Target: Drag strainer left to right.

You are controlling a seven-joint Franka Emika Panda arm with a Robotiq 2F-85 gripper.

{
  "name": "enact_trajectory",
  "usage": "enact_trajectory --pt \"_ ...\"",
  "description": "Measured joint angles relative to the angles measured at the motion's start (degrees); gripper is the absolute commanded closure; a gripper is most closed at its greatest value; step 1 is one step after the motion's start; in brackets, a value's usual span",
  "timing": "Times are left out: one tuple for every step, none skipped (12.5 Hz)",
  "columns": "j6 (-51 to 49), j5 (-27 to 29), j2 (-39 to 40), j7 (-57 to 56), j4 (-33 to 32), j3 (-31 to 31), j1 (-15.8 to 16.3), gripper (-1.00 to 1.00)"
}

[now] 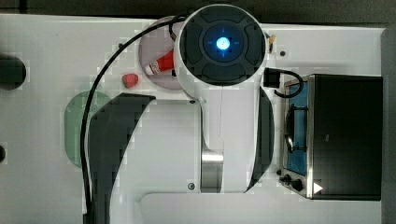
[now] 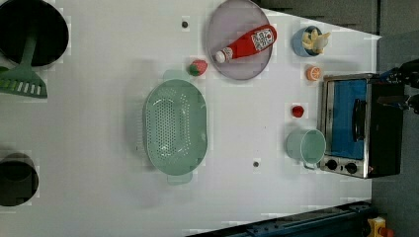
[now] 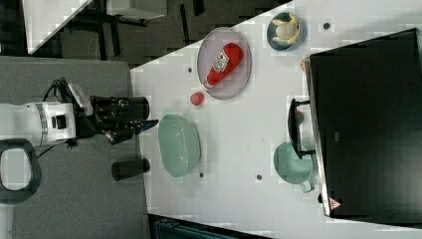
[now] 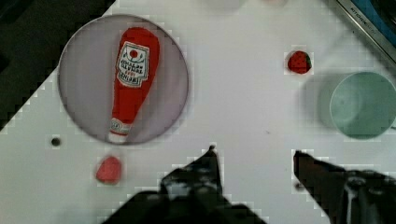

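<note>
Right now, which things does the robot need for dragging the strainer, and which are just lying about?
Needed: strainer; gripper, jaws open.

Lying about: ketchup bottle on plate; green cup; toy oven; strawberry; spatula.

A ketchup bottle (image 2: 246,44) lies on its side on a grey plate (image 2: 222,22). At the plate's 8 o'clock in the left view sits a strawberry (image 2: 197,67). A teal cup (image 2: 306,146) stands just beside the toaster oven (image 2: 356,127); a small red fruit (image 2: 297,111) lies at the cup's 12 o'clock.
</note>
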Motion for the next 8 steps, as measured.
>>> enact_trajectory --pt "-6.33 -0.78 -4.87 0.49 -5.04 -0.34 0.08 -0.59" --pt "-10.70 -1.29 -10.81 0.91 -9.12 -0.63 -0.29 -0.82" --pt "-12.90 -1.05 -15.86 1.18 -10.58 -1.30 -0.59 -0.99" --pt "-13.34 -0.67 -20.19 1.33 -10.30 -2.03 -0.61 -1.00" --pt "-12.90 -0.30 -23.79 1.32 -9.18 -2.14 -0.87 -1.00" --pt "-11.80 -0.44 -26.14 1.32 -7.67 -1.72 -1.30 -1.00" --pt "-11.42 0.11 -27.09 1.33 -6.21 -0.99 -1.30 -1.00" --pt "-10.37 1.12 -26.86 1.71 -5.26 0.12 -1.10 -1.00"
